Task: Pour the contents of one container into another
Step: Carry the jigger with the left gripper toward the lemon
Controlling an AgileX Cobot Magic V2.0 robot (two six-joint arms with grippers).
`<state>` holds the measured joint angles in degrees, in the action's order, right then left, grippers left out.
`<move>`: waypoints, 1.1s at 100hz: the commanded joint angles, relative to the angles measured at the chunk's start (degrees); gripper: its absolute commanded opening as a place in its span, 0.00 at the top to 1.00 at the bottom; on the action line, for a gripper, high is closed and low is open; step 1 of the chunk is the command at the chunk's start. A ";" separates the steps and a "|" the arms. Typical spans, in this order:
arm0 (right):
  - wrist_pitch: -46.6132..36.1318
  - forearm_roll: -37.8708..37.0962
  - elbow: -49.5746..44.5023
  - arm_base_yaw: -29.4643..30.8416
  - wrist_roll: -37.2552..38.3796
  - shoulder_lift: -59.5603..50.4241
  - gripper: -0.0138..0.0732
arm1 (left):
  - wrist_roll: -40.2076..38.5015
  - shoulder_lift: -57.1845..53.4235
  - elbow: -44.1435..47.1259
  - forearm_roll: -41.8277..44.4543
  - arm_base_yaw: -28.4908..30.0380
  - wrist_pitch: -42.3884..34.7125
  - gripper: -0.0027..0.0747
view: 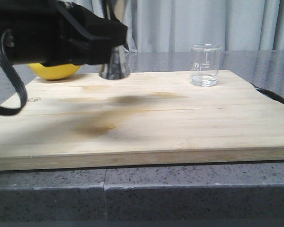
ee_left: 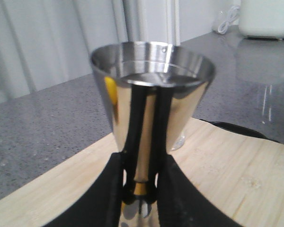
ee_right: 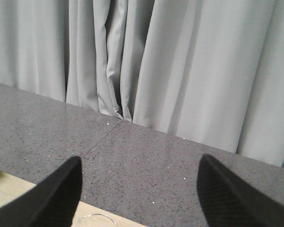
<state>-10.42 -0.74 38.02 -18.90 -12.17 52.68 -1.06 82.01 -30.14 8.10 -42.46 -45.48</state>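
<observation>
Two vessels sit on the cutting board (view: 142, 127): jigger (ee_left: 151, 94) at its far left corner, clamped at the waist by the left gripper (ee_left: 141, 189); beaker (view: 205, 65) far right, under the partly open right gripper (ee_right: 137, 194). We judge a tilted clamp could tip the jigger.

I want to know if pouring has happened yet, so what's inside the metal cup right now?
The metal cup shows only shiny inner wall near its rim. Its bottom is hidden from this angle, so liquid cannot be ruled out. The left gripper is closed around its waist.
</observation>
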 commanded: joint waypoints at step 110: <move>-3.86 0.17 1.50 0.25 -0.53 -1.01 0.33 | -4.75 -3.27 1.95 2.04 7.15 -3.43 0.99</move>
<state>-10.29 -0.72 38.02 -18.90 -12.22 52.68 -4.43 80.73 -27.42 10.41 -35.47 -42.79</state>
